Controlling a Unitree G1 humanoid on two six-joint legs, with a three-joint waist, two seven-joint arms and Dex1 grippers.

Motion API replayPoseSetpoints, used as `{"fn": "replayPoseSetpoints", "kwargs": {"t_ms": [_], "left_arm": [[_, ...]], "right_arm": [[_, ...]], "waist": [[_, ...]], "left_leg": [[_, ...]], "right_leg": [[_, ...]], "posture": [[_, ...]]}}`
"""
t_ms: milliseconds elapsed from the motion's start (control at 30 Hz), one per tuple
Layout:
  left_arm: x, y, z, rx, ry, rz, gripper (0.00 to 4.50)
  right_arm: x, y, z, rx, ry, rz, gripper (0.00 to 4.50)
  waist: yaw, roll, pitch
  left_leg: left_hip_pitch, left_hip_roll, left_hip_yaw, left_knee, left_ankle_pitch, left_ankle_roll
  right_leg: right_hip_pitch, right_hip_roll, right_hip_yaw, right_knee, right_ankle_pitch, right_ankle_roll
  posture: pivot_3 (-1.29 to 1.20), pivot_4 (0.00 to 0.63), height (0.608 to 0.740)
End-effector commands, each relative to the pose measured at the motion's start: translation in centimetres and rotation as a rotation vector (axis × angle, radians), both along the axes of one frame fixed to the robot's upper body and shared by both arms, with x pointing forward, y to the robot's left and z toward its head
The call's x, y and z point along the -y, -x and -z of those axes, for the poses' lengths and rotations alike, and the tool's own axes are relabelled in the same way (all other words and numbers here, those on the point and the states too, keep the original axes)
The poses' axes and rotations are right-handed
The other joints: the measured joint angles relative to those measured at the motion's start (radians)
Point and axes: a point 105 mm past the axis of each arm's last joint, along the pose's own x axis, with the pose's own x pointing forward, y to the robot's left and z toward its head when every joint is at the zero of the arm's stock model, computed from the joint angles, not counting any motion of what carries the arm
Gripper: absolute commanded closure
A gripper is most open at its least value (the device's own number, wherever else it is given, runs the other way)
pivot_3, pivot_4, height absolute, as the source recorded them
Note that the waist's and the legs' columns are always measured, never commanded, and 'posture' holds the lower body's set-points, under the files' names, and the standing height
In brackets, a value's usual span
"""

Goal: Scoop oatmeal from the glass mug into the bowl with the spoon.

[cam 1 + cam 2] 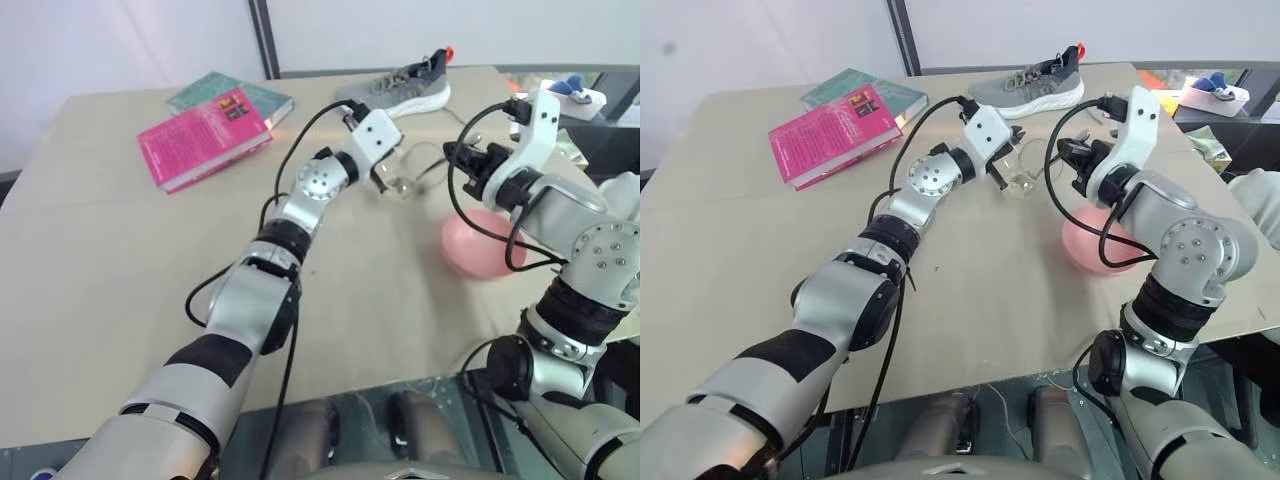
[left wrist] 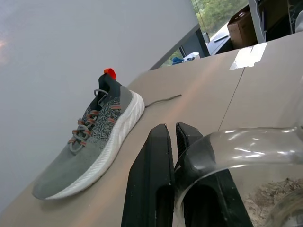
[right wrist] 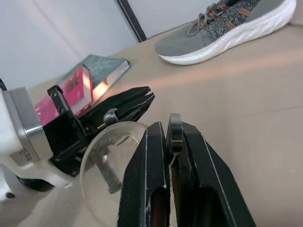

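The left gripper [image 2: 173, 156] is clamping the rim of the glass mug [image 1: 1021, 180], holding it above the table [image 1: 90, 260], oatmeal [image 2: 274, 198] inside. The right gripper [image 3: 165, 142] is pinching the spoon [image 3: 174, 132], its handle pointing towards the mug, above the bowl [image 1: 480, 245].

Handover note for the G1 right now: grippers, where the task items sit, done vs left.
Left gripper: shut on the rim of the glass mug, held near the table, beside the bowl.
Right gripper: shut on the spoon handle, spoon reaching toward the mug mouth.
Oatmeal: in the mug bottom.
Bowl: on the table under the right arm; its inside can't be seen.
Done: mug and spoon both gripped and brought together.
Left: dip the spoon, carry oatmeal to the bowl, repeat.
Nearby: shoe, two books.
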Motion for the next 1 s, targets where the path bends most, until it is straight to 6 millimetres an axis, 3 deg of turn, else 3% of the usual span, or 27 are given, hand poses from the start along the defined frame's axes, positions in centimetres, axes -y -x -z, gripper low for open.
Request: {"fn": "replayPoseSetpoints", "kwargs": {"t_ms": [33, 533, 1000], "left_arm": [[1.2, 0.4, -2.8, 0.101, 0.005, 0.029, 4.46], [2.3, 0.3, -1.5, 0.085, -0.081, 0.013, 4.46], [2.4, 0.0, -0.6, 0.044, -0.102, -0.010, 4.46]], "right_arm": [[0.8, 0.4, -1.5, 0.032, -0.097, 0.017, 4.50], [6.5, 0.7, -1.2, -0.049, -0.379, 0.171, 4.50], [8.7, 2.0, -1.3, -0.011, -0.476, 0.222, 4.50]], "waist": [[0.000, 0.000, 0.000], [0.003, 0.000, 0.000], [0.002, 0.001, 0.000]], "left_leg": [[0.000, 0.000, 0.000, 0.000, 0.000, 0.000], [0.000, 0.000, 0.001, 0.000, 0.000, 0.000], [0.000, 0.000, 0.002, -0.001, 0.000, 0.000]], "right_leg": [[0.000, 0.000, 0.000, 0.000, 0.000, 0.000], [0.000, -0.001, 0.001, 0.001, 0.000, 0.000], [0.000, -0.003, 0.002, 0.001, 0.000, 0.000]], "posture": [[0.00, 0.150, 0.740], [0.00, 0.150, 0.740], [0.00, 0.150, 0.740]]}}
